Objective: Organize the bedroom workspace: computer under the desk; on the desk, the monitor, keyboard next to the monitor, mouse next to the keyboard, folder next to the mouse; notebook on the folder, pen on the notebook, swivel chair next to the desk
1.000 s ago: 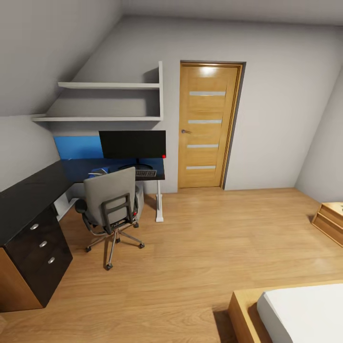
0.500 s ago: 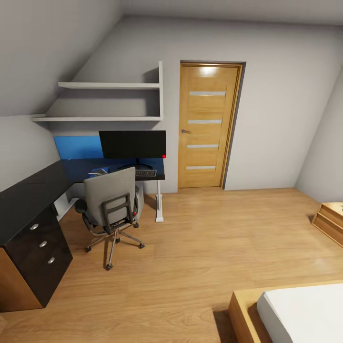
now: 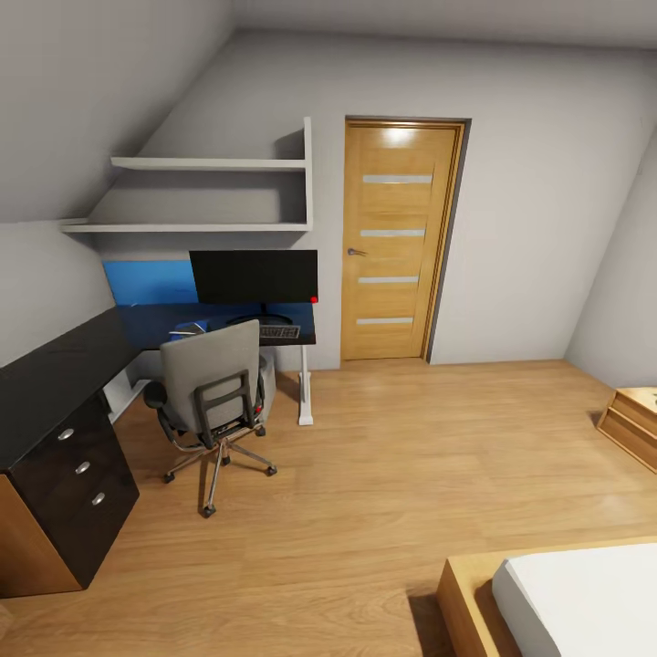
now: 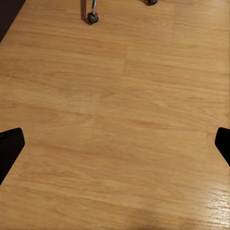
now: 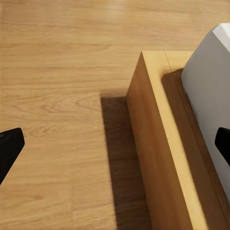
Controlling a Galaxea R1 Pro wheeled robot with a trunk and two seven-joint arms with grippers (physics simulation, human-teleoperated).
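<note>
The swivel chair point(image 3: 208, 383) stands on the wood floor with its grey back toward me, just in front of the black-topped desk point(image 3: 55, 374). On the desk's far wing are the monitor point(image 3: 254, 276) and, in front of it, the keyboard point(image 3: 279, 332). A pale grey box, probably the computer point(image 3: 267, 370), peeks out under the desk behind the chair. The chair back hides the seat and the folder; mouse, notebook and pen are too small to make out. My left gripper point(image 4: 115, 143) is open above bare floor near a chair castor point(image 4: 92, 18). My right gripper point(image 5: 115, 143) is open over a bed corner point(image 5: 158, 143).
A closed wooden door point(image 3: 397, 242) is right of the desk, with white wall shelves point(image 3: 210, 164) above the desk. A bed point(image 3: 566, 593) with a light-wood frame fills the near right corner. A low light-wood cabinet point(image 3: 639, 420) sits at the right edge. Open floor point(image 3: 411, 456) lies between.
</note>
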